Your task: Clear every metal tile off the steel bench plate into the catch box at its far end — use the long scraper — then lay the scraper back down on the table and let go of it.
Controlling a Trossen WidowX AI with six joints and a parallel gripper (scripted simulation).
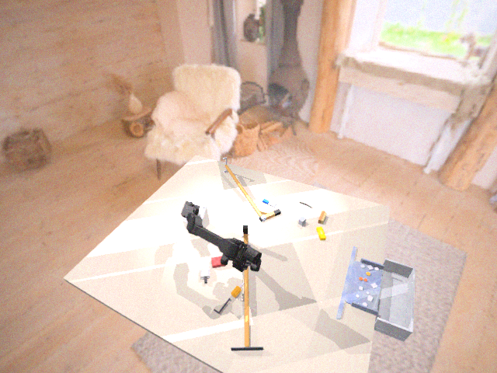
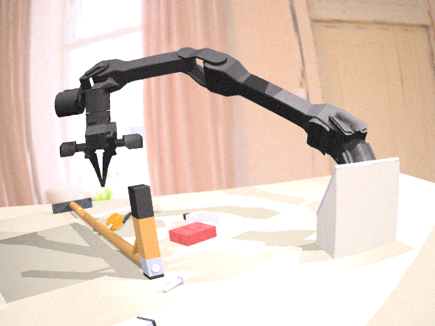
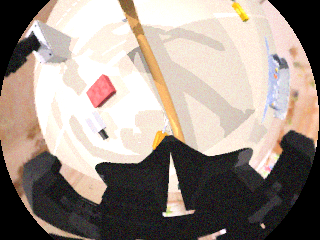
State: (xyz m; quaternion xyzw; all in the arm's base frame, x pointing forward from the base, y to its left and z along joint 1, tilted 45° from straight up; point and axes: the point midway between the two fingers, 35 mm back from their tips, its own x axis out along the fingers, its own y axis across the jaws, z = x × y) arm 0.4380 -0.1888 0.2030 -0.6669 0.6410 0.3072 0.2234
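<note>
Left to right in the top view, the black six-joint arm (image 1: 212, 238) (image 2: 281, 101) (image 3: 20, 55) reaches out from a white wedge-shaped stand (image 1: 203, 215) (image 2: 363, 210) (image 3: 56, 44) on the pale surface (image 1: 140, 256) (image 2: 245, 298). A small white piece with a black tip (image 1: 205, 270) (image 2: 203, 218) (image 3: 95, 121) lies near a flat red block (image 1: 217, 261) (image 2: 192, 233) (image 3: 101, 91). Beside them is a short orange-handled implement with a dark bent end (image 1: 235, 291) (image 2: 115, 221) (image 3: 159, 139). Next comes the long scraper with an orange shaft and wide dark blade (image 1: 246, 308) (image 2: 105, 229) (image 3: 155, 75), lying on the surface, its black-capped grip standing up at the opposite end from the blade. The black tool (image 1: 252, 259) (image 2: 102, 185) (image 3: 168, 138) hangs above the shaft, apart from it, fingertips pressed together with nothing between. Farther right lie a grey cube (image 1: 301, 221) and a yellow block (image 1: 321, 233) (image 3: 240, 12). Pale, orange and red tiles (image 1: 373, 285) are scattered over the blue steel plate (image 1: 351, 287) (image 3: 272, 92); the grey catch box (image 1: 394, 329) (image 3: 284, 97) adjoins its right end.
</note>
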